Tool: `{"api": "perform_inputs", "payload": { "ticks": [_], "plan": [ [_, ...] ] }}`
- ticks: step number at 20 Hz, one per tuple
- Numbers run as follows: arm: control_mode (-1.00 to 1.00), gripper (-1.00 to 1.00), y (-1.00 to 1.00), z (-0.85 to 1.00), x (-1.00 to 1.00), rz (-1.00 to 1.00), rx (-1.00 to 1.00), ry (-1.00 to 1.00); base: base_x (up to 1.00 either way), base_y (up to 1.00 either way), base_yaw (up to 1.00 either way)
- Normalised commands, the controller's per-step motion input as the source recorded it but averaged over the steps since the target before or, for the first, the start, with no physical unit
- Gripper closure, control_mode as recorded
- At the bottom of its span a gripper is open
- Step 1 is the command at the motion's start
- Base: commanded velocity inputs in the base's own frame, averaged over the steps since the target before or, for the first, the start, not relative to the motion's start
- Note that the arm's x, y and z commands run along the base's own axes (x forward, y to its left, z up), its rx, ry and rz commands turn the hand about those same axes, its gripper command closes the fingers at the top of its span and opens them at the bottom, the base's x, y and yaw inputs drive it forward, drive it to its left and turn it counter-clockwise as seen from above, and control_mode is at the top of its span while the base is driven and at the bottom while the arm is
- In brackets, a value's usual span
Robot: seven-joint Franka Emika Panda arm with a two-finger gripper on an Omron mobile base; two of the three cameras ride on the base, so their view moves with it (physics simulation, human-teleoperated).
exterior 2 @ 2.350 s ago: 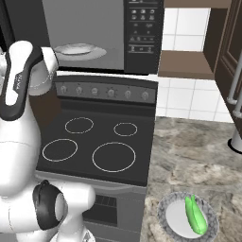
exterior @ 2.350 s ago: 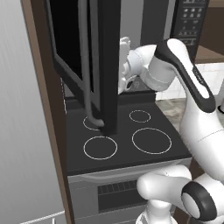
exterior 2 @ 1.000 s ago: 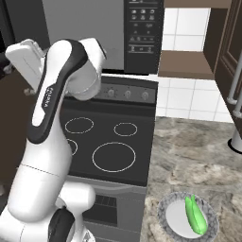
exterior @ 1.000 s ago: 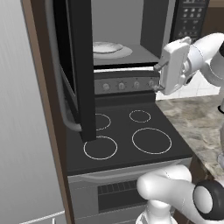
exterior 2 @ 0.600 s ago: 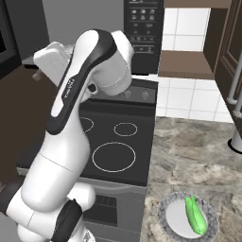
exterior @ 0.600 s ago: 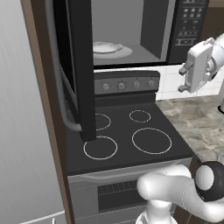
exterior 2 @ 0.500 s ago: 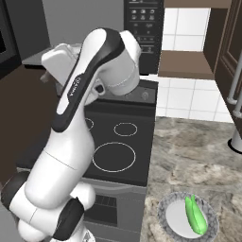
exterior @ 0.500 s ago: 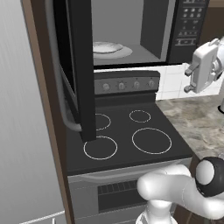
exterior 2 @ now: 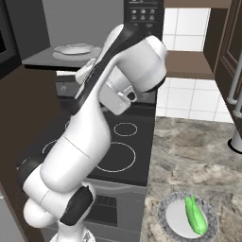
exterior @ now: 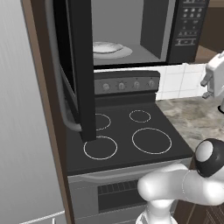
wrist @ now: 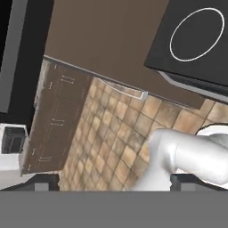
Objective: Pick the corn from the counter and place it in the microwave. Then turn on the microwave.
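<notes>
Grey-beige marbled stone for the counter (exterior 2: pixel 198 151), right of a black glass stovetop (exterior: pixel 131 131) with white rings. White tiled backsplash (exterior 2: pixel 186 101) behind it, dark brown cabinets (exterior 2: pixel 227 42) above and to the right. Behind the stovetop, a grey panel with a knob row (exterior: pixel 127 85); oven front below. Tan tiled floor (wrist: pixel 111 142) in the hand view, beside a brown cabinet front.

Above the stovetop, the microwave (exterior: pixel 144 30), open. Door (exterior: pixel 81 65) swung out to the left, seen nearly edge-on in the left base view, its lower end hanging over the left rings. Button panel (exterior: pixel 190 26) on the right side of the cavity. Mouth of the cavity open across its width in the left base view. In the right base view, the white arm looms large between camera and stovetop and hides the cavity's right part. Open stone between the stovetop's edge and the dish; a steel post (exterior 2: pixel 235 118) at the counter's far right edge.

Inside the microwave, grey walls and a white round plate (exterior: pixel 107 47), its top bare. On the near part of the counter, a round grey-rimmed dish (exterior 2: pixel 165 220) with the corn (exterior 2: pixel 194 215) in it: green husk, lying lengthwise on the dish's right half, well apart from the microwave.

Gripper (wrist: pixel 116 181) spread wide, tips far apart at the bottom of the hand view, nothing between them, aimed down at the floor. Well apart from the corn.
</notes>
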Motion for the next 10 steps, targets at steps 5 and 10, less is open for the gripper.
{"api": "perform_inputs", "payload": {
  "ticks": [5,10],
  "plan": [
    [-1.0,-1.0,-0.41,-0.49,0.28,-0.08,-0.25,-0.01,0.0,0.0,0.0],
    [-1.0,-1.0,-0.27,-0.35,0.02,-0.08,-0.24,-0.14,0.0,0.0,0.0]
  ]
}}
